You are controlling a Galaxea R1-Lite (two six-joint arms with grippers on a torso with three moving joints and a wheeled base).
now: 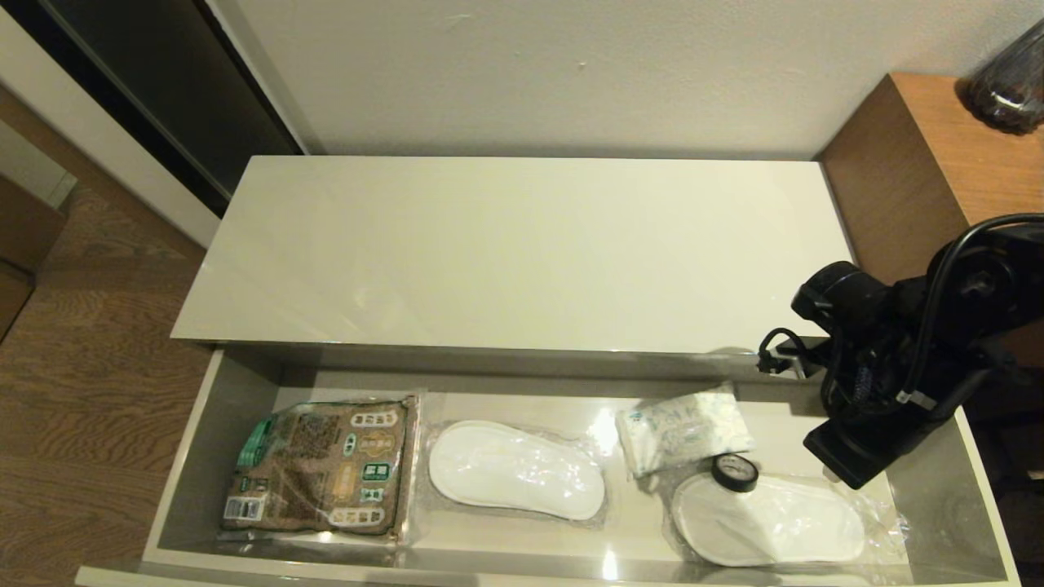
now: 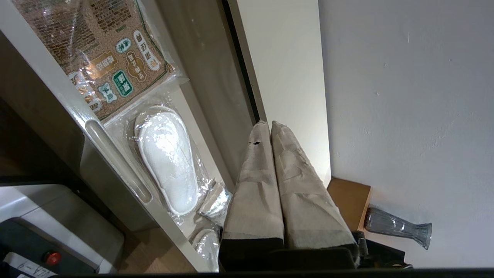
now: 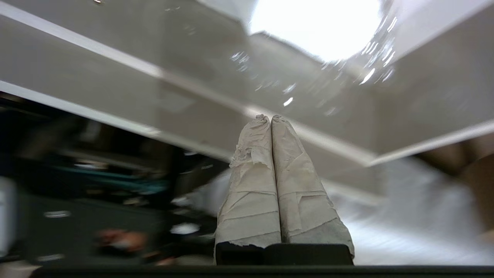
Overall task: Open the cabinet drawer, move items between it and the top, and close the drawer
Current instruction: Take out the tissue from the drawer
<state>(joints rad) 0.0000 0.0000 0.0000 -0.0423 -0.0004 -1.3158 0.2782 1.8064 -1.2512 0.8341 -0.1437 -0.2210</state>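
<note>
The cabinet drawer (image 1: 186, 456) stands pulled out below the glossy cream top (image 1: 522, 253), which is bare. Inside, towards the right, lies the white packet with blue-green print (image 1: 683, 427). The small black tape roll (image 1: 735, 472) rests just in front of it, on the edge of a bagged slipper. My right arm (image 1: 893, 375) hangs over the drawer's right end, to the right of both items. Its gripper (image 3: 270, 117) is shut with nothing in it. My left gripper (image 2: 269, 123) is also shut and empty, out of the head view, off the drawer's front left, near a slot handle (image 2: 115, 162).
Two white slippers in clear bags (image 1: 516, 469) (image 1: 771, 518) and a brown-and-green printed packet (image 1: 322, 465) fill the rest of the drawer. A taller brown wooden unit (image 1: 922, 163) with a dark glass vase (image 1: 1011, 77) stands at the right. The wall runs behind the cabinet.
</note>
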